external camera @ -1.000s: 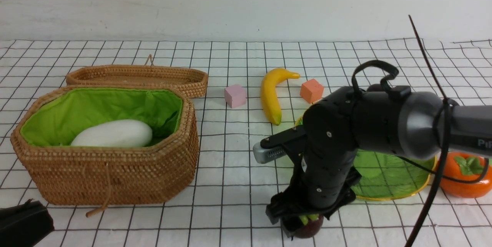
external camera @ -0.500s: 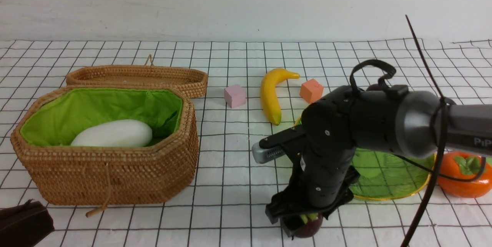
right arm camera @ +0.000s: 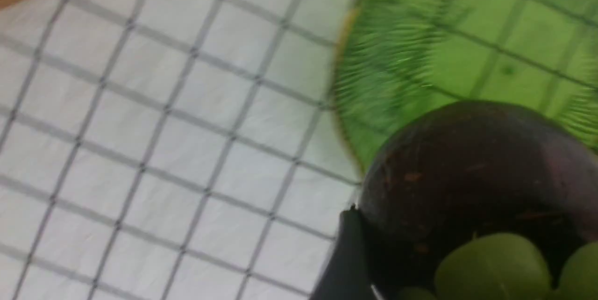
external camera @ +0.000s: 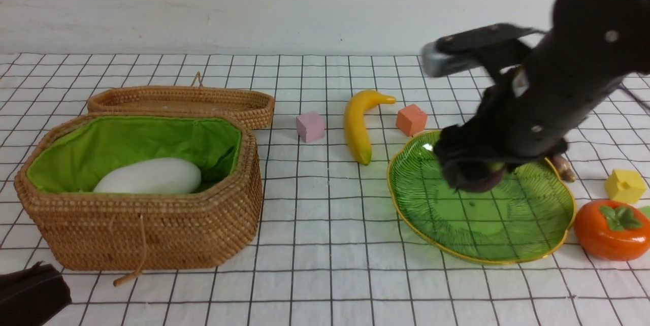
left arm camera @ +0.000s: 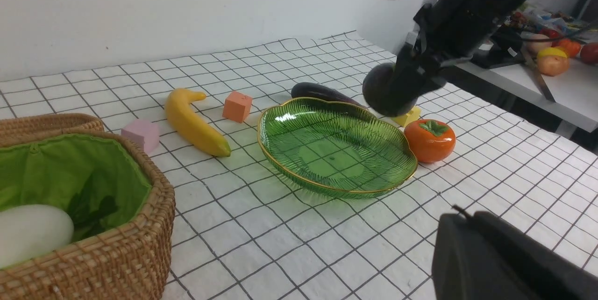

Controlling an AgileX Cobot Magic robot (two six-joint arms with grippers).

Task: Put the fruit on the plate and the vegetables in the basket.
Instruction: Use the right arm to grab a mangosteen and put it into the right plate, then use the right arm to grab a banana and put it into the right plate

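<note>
A round dark-purple mangosteen with a green cap [left arm camera: 384, 92] hangs over the near edge of the leaf-shaped green glass plate [external camera: 508, 254], clenched in the jaws of the right arm [external camera: 574, 77] and clear of the glass. A yellow banana [external camera: 355, 128] and an orange persimmon [external camera: 612, 232] lie on the checked surface [external camera: 315, 265] beside the plate. A dark-purple eggplant [left arm camera: 322, 92] lies behind it. A white radish [external camera: 150, 176] rests in the green-lined rattan basket [external camera: 152, 234]. The jaws of the left arm [external camera: 30, 293] are closed.

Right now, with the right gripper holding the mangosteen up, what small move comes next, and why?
Probably lower the right gripper toward the plate before opening: the mangosteen hangs in the air over the plate's near edge, so releasing here would likely drop it.
</note>
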